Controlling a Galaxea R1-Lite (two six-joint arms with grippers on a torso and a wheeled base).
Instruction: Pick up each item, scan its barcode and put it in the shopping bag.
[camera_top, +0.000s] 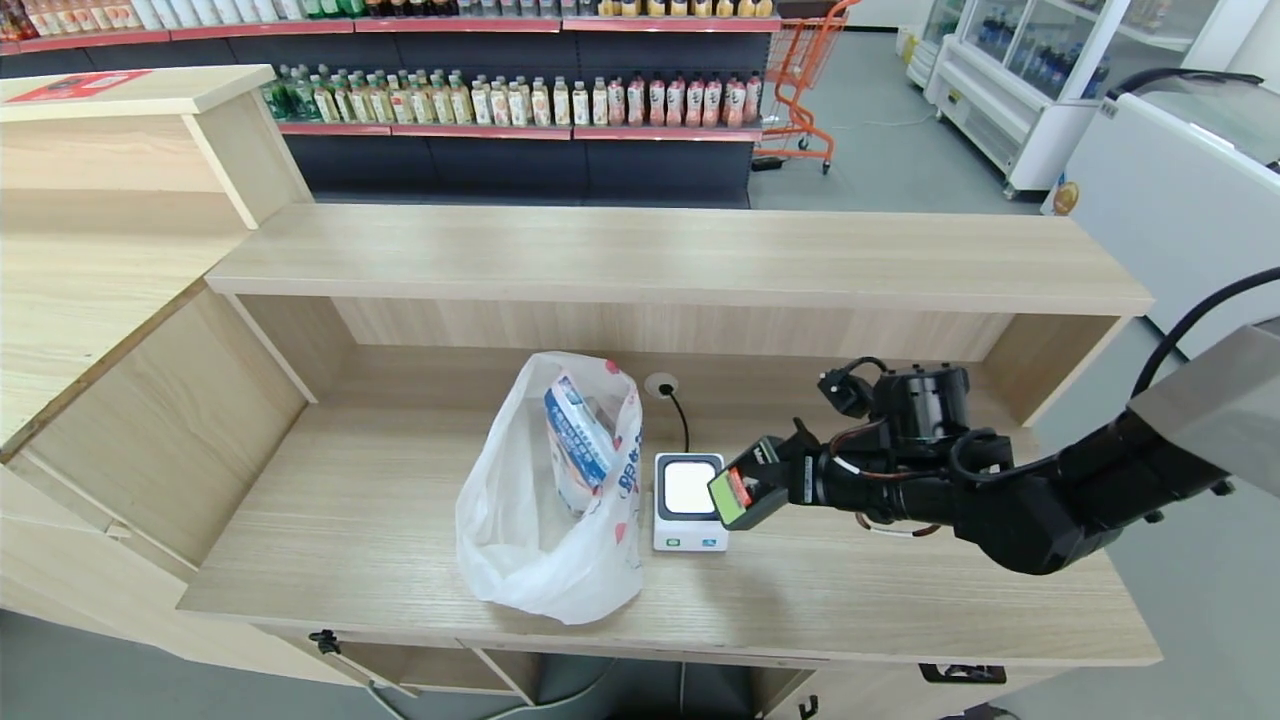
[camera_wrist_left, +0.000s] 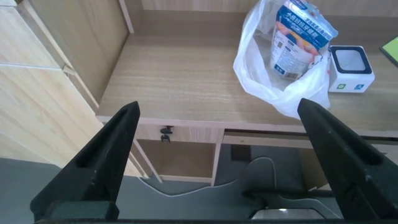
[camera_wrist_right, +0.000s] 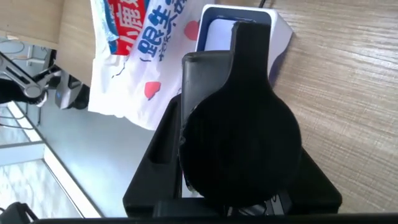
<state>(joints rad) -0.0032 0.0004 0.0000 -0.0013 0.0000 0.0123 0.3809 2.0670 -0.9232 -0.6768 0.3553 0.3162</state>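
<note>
A white plastic shopping bag (camera_top: 545, 530) stands open on the wooden counter with a blue-and-white package (camera_top: 578, 430) inside it. Just right of the bag sits a small white scanner (camera_top: 689, 500) with its window facing up. My right gripper (camera_top: 752, 488) is shut on a small green pack with a red label (camera_top: 738, 497), held at the scanner's right edge, just above the counter. In the left wrist view, my left gripper (camera_wrist_left: 219, 106) hangs open and empty in front of the counter's front edge, with the bag (camera_wrist_left: 273, 84), package (camera_wrist_left: 298, 34) and scanner (camera_wrist_left: 350, 67) farther off.
A raised wooden ledge (camera_top: 680, 255) runs along the back of the counter, and wooden side walls (camera_top: 170, 420) close in the left. The scanner's black cable (camera_top: 682, 420) leads to a hole at the back. Bare counter (camera_top: 330, 520) lies left of the bag.
</note>
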